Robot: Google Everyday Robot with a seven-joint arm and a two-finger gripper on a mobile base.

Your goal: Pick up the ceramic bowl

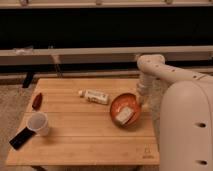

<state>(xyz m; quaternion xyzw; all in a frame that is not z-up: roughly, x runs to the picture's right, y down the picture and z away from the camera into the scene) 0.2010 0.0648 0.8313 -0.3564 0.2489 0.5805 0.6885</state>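
Observation:
The ceramic bowl (121,106) is orange-red and glossy. It sits tilted at the right side of the wooden table (75,145), with a pale piece showing inside it. My gripper (136,107) reaches down from the white arm (150,67) onto the bowl's right rim and is shut on it. The small white cup (39,123) stands at the table's left front, far from the gripper.
A white bottle (95,96) lies on its side just left of the bowl. A dark red object (37,101) lies at the left edge. A black flat object (21,137) lies at the front left corner. My white body (185,130) fills the right side. A dark bench stands behind.

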